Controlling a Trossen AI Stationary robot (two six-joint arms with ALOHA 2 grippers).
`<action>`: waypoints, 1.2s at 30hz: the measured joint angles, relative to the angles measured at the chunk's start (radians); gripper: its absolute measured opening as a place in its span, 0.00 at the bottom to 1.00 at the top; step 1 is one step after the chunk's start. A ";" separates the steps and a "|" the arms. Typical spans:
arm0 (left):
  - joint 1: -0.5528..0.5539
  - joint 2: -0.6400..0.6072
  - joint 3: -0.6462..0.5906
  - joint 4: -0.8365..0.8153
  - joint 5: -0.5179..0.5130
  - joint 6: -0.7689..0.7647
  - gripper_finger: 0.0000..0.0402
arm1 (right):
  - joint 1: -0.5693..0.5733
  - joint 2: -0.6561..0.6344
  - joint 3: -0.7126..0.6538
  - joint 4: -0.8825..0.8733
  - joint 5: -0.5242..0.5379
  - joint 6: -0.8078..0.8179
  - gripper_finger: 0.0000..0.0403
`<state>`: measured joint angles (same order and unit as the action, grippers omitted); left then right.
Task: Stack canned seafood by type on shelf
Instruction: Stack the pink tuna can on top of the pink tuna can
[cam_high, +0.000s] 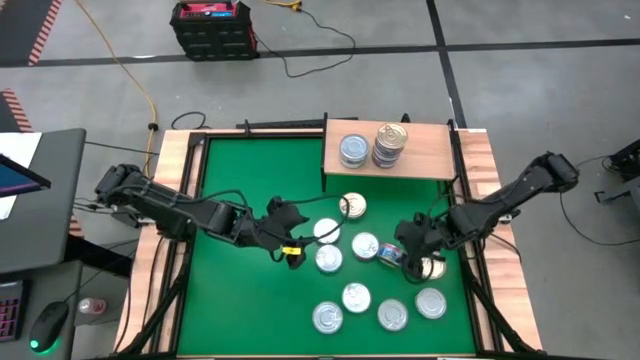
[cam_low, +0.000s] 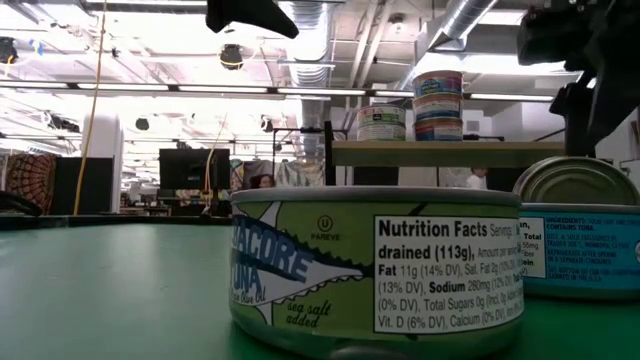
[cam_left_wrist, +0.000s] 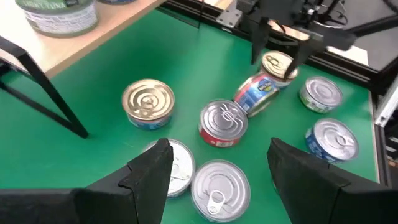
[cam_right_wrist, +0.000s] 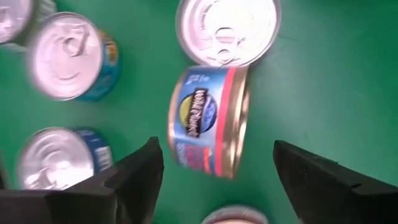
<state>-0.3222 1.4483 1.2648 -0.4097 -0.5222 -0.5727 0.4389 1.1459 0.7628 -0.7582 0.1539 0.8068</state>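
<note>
My right gripper (cam_right_wrist: 214, 171) wide open, empty, over tipped can (cam_right_wrist: 208, 121); next: close, then open again.

Shelf (cam_high: 430, 160) at table's (cam_high: 250, 320) far edge, stacked cans (cam_high: 390, 143) on it, loose cans (cam_high: 357, 297) in front

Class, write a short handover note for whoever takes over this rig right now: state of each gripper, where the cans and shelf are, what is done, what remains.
Left gripper: open, hovering over the loose tins mid-table, holding nothing.
Right gripper: open, hanging over a blue-and-red tin that lies tipped on its side; not gripping it.
Shelf: at the table's far edge, carrying one single can and a stack of cans beside it.
Done: those cans are on the shelf.
Left: about nine loose tins on the green table are yet to be sorted and stacked by type.
</note>
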 joint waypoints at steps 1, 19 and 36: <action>0.006 0.000 0.000 0.000 0.016 0.000 0.63 | 0.008 0.011 0.000 0.001 0.020 0.001 0.80; 0.017 0.000 0.000 -0.004 0.073 0.037 0.63 | 0.129 0.085 0.000 0.077 0.191 0.001 0.80; 0.017 0.001 0.000 -0.005 0.108 0.068 0.63 | 0.158 0.257 0.000 0.119 0.219 0.009 0.73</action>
<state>-0.3050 1.4489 1.2647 -0.4145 -0.4144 -0.5046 0.5967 1.4025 0.7631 -0.6392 0.3733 0.8157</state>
